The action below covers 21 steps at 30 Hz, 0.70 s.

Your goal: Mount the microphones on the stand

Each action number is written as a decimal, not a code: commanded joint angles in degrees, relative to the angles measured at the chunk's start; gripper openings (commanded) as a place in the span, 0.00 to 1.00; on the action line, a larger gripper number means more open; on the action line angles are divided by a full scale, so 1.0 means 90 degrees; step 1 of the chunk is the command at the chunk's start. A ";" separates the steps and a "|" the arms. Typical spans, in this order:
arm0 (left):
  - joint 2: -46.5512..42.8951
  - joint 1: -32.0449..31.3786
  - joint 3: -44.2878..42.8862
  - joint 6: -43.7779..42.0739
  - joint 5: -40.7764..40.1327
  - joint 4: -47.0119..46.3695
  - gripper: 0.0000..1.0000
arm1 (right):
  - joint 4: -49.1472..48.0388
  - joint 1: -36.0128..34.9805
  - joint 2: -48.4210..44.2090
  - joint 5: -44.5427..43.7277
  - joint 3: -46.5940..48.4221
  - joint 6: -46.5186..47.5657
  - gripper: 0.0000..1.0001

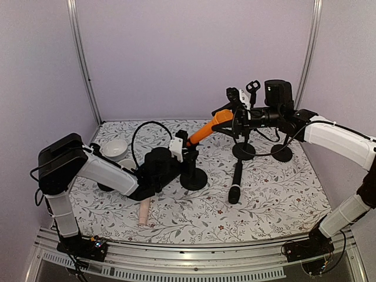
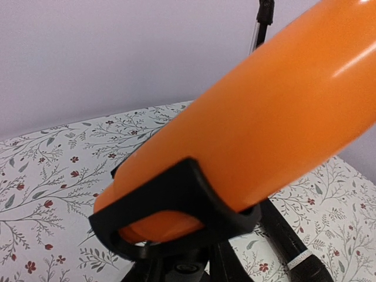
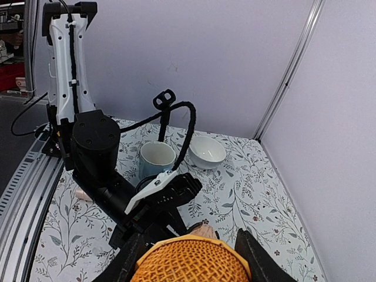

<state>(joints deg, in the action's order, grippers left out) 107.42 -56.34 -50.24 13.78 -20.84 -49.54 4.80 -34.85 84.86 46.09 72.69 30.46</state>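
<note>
Orange microphone (image 1: pixel 205 130) sits tilted in the stand (image 1: pixel 193 175) clip (image 2: pixel 176 205). Right gripper (image 3: pixel 189 259) is clenched on its mesh head. Left gripper (image 1: pixel 177 147) is beside the stand, jaws nearly closed. Risk: retreating while clamped yanks the mic out or tips the stand.

Orange microphone (image 1: pixel 207 130) tilted in stand clip (image 2: pixel 176 200), black microphone (image 1: pixel 236 179) lying flat, beige-pink microphone (image 1: pixel 143 212) lying flat

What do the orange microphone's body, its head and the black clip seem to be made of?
Body of the orange microphone: smooth glossy plastic, given its bright streak. Its head: fine woven mesh, perhaps painted metal. The black clip: matte moulded plastic, seemingly.
</note>
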 commanded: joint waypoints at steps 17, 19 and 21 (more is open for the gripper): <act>0.0164 -0.0127 -0.0336 -0.0252 0.0523 -0.0882 0.00 | 0.1000 -0.0327 0.1137 -0.0543 -0.0331 -0.0764 0.00; 0.0165 -0.0142 -0.0327 -0.0252 0.0510 -0.0901 0.00 | 0.1000 -0.0371 0.1189 -0.0610 -0.0332 -0.0739 0.00; 0.0156 -0.0145 -0.0317 -0.0260 0.0486 -0.0901 0.00 | 0.1000 -0.0402 0.1196 -0.0619 -0.0405 -0.0746 0.00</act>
<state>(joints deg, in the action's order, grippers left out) 108.57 -55.94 -50.26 15.00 -21.89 -52.18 0.84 -35.66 89.76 43.59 73.49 26.46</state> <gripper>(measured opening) 0.227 0.478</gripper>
